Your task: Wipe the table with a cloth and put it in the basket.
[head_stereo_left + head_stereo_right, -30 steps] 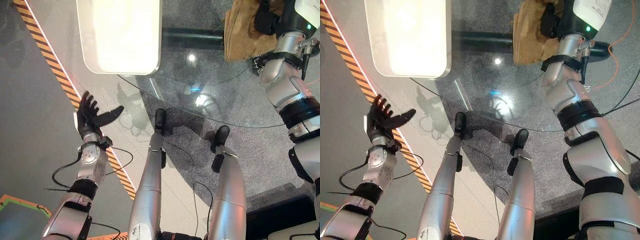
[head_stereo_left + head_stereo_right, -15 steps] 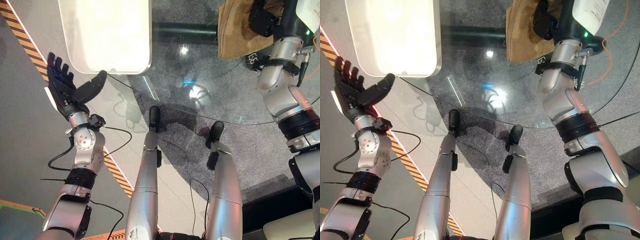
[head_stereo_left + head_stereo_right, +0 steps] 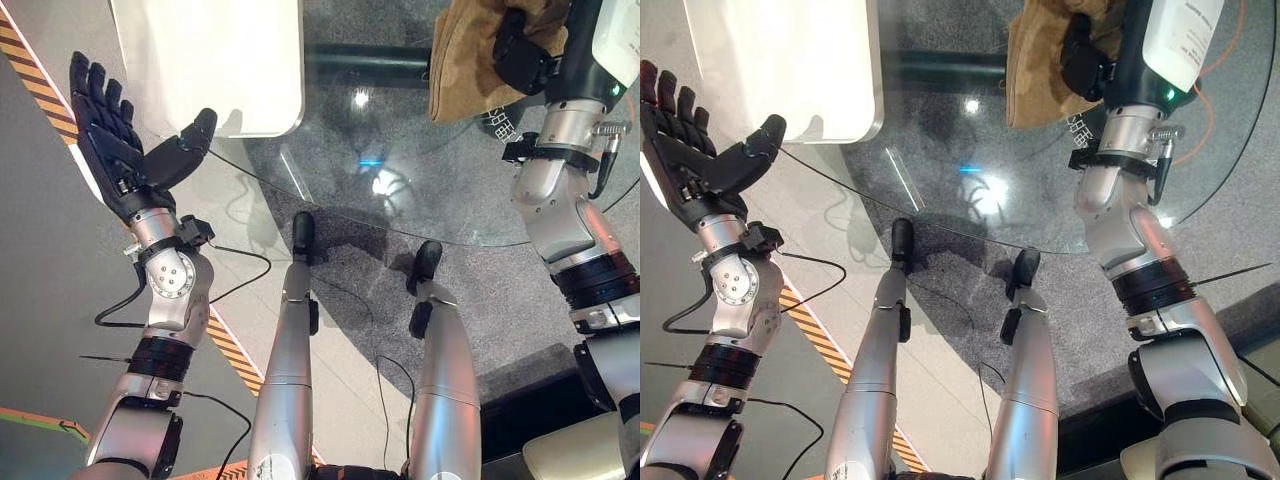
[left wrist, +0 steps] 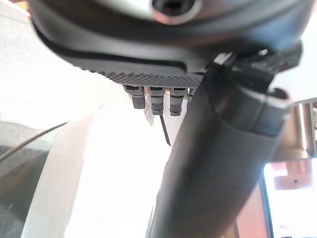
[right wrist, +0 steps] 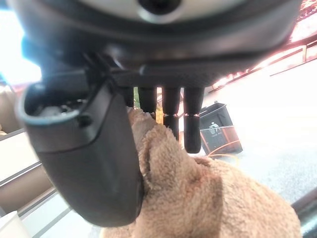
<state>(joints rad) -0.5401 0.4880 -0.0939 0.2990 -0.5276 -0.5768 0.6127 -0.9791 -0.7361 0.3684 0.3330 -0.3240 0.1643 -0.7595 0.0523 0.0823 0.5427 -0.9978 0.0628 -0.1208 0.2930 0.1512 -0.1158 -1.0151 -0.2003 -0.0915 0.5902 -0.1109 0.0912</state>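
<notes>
Left hand point(image 3: 120, 150) raised higher than one second ago, now near white rounded basket point(image 3: 230, 70) at 11 o'clock; fingers point(image 3: 95, 90) straight and spread, nothing held. Likely getting ready for basket step.

Brown fuzzy cloth point(image 3: 470, 60) kept at 1 o'clock on round glass worktop point(image 3: 400, 190), under right hand point(image 3: 520, 50). Thumb and fingers point(image 5: 171, 114) closed round cloth point(image 5: 198, 198), gripping it. Wiping judged not finished; cloth not yet in basket.
</notes>
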